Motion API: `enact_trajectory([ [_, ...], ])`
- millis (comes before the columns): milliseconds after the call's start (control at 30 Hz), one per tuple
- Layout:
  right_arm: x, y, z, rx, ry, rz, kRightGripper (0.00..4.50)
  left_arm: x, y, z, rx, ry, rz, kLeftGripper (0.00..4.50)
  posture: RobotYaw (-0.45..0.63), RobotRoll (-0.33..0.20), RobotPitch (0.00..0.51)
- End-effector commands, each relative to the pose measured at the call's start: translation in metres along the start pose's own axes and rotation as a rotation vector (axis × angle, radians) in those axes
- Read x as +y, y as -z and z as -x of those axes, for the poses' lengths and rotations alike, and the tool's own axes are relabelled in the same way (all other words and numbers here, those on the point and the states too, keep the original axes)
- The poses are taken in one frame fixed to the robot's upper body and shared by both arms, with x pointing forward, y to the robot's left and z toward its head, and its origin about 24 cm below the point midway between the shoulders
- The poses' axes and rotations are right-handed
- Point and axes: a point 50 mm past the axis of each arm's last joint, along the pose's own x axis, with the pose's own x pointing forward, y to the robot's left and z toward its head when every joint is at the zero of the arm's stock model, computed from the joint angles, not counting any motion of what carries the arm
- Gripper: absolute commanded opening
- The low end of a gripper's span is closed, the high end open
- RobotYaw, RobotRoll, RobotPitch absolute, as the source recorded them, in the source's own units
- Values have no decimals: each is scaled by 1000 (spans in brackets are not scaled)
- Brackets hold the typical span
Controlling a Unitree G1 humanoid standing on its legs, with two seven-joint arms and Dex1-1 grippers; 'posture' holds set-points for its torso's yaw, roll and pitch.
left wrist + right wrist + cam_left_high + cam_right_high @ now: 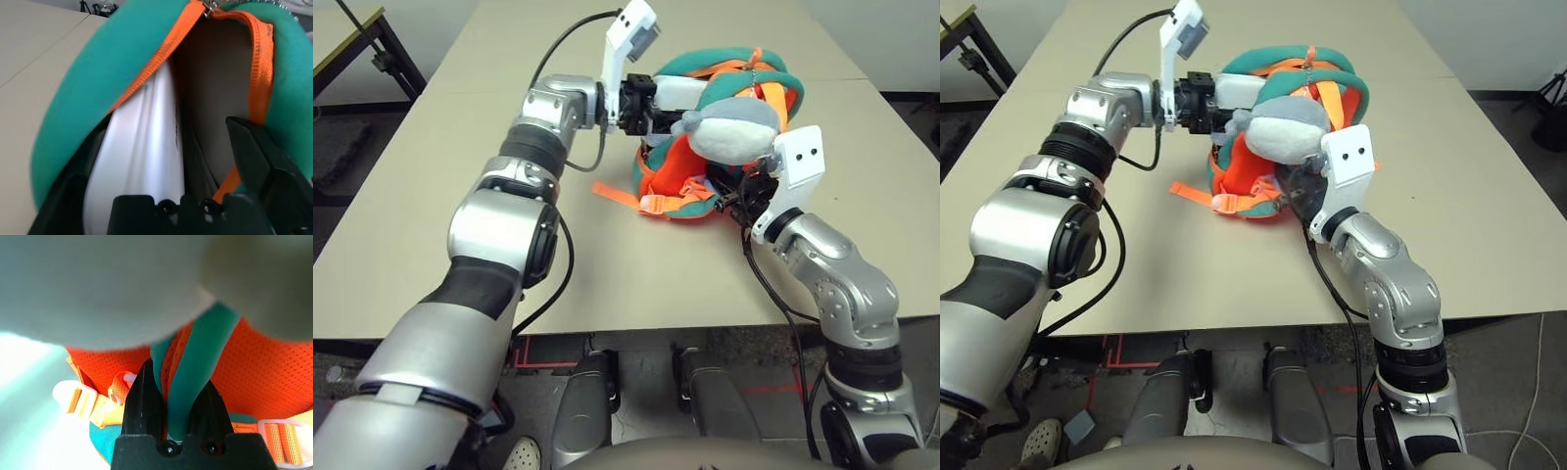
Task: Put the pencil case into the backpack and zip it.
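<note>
The orange backpack [677,184] with teal edging lies at the table's middle, its zipper opening [215,73] facing my left arm. The white pencil case [142,161] sits partly inside that opening, one end still sticking out [680,90]. My left gripper [649,104] is at the opening and stands open: its fingers are spread wide on either side of the case, with a gap on one side. My right gripper [178,382] is shut on a teal strip of the backpack [195,357], at the bag's near right side [747,193]. The grey-white plush ball [734,132] rests on top.
Orange webbing straps with a pale buckle [651,204] trail from the backpack onto the beige table [431,196] toward me. A black-framed table [357,44] stands at the far left. My left arm's cable [570,39] arcs above the wrist.
</note>
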Motion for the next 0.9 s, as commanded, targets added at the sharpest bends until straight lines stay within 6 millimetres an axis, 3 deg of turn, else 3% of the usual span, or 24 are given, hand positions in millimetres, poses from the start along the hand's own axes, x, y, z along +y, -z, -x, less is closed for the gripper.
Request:
enact_trajectory([
  [33, 0, 14, -1, 73, -8, -22, 357, -1, -29, 34, -101, -31, -49, 4500, -138, 0, 182],
  [267, -1, 14, -3, 75, -22, -19, 356, -18, -42, 71, -164, -112, -81, 4500, -123, 0, 183],
  [533, 0, 16, -5, 83, -35, -19, 356, -33, -15, 108, -110, -253, -28, 4500, -96, 0, 185],
  [767, 1, 16, -8, 83, -55, -16, 356, -38, 7, 116, -71, -314, 52, 4500, -73, 0, 185],
  [900, 1, 16, -9, 83, -60, -15, 355, -41, 15, 109, -70, -286, 98, 3505, -69, 0, 190],
])
